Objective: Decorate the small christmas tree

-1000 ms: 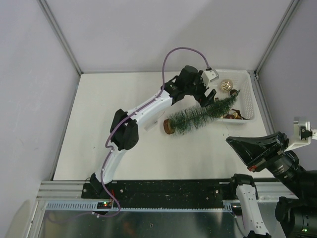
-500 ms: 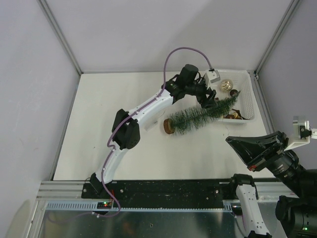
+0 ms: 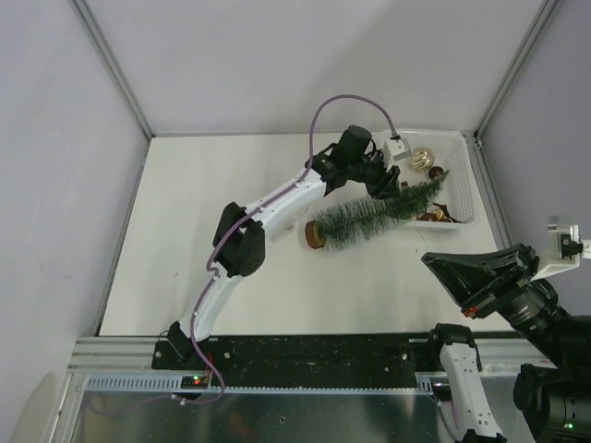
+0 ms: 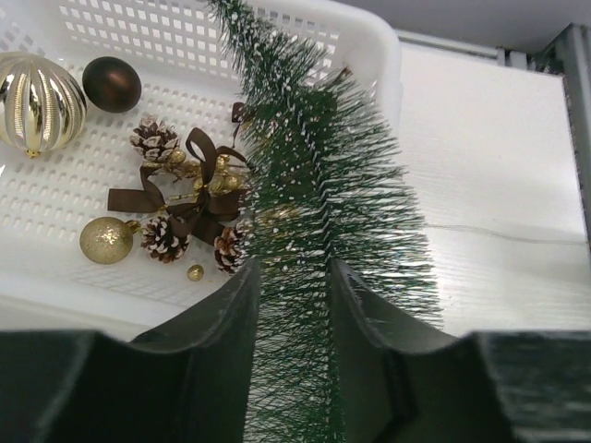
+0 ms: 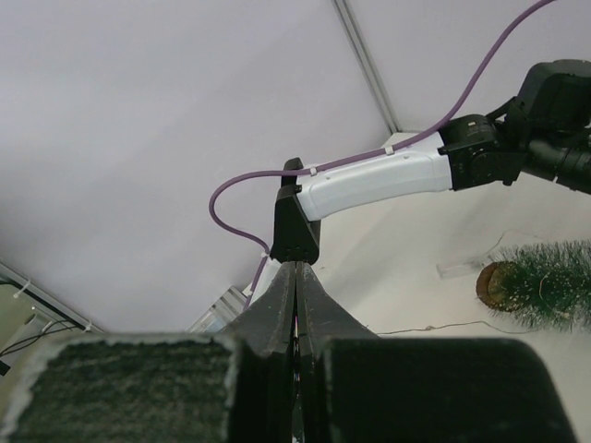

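Now, small christmas tree point(image 3: 365, 220): lying on its side, wooden base on the table point(image 3: 231, 231), tip over the basket point(image 3: 466, 185) rim.
Left gripper point(image 4: 294, 268): jaws partly closed, pinching the tree's bristles from both sides.
Ornaments point(image 4: 37, 88): gold and brown, inside the basket.
Right gripper point(image 5: 295, 286): jaws pressed together, empty, raised at right.

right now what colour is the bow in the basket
The bow is dark brown; left wrist view.

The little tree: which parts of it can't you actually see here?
- Left wrist view: tip of the small christmas tree cut by the top edge; base out of frame below the bottom edge.
- Right wrist view: right edge cuts off most of it.
- Contact with its stem: buried in bristles.
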You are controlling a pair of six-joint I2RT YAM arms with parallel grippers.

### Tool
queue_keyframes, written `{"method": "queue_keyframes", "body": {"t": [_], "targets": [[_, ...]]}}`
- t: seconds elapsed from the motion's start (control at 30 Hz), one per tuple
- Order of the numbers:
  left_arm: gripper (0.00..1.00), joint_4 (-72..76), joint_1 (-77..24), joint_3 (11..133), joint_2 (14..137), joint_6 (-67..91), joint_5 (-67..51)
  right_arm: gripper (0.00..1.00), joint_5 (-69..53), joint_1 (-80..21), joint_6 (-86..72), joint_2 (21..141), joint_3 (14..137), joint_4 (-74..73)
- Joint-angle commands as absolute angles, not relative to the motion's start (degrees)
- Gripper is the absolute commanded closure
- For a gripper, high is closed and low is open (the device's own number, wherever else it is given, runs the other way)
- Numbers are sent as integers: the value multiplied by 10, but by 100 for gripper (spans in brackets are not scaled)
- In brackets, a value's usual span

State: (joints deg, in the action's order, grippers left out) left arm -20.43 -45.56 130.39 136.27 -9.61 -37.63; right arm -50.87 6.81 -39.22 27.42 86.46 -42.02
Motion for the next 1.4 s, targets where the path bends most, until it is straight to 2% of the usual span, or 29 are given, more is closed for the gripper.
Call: {"method": "queue_keyframes", "body": {"t": [0.0, 0.1, 0.2, 0.47, 0.77, 0.9, 1.13, 1.37], "targets": [[68, -200, -460, 1330, 1367, -112, -369, 100, -509, 67, -394, 287, 867, -394], [91, -199, -461, 1336, 1370, -114, -357, 100, -505, 68, -394, 288, 866, -390], [99, -199, -457, 1345, 1361, -110, -344, 100, -501, 70, -393, 290, 867, -387], [100, -193, -408, 1303, 1262, -63, -345, 100, -498, 88, -427, 301, 866, -332], [100, -153, -355, 1054, 1062, -28, -323, 100, -500, 110, -507, 327, 854, -238], [100, -145, -341, 990, 1007, 10, -307, 100, -501, 110, -528, 343, 861, -217], [100, -144, -337, 905, 942, 36, -275, 100, -486, 109, -526, 379, 875, -219], [100, -121, -335, 889, 941, 77, -219, 100, -441, 103, -509, 376, 788, -189]]}}
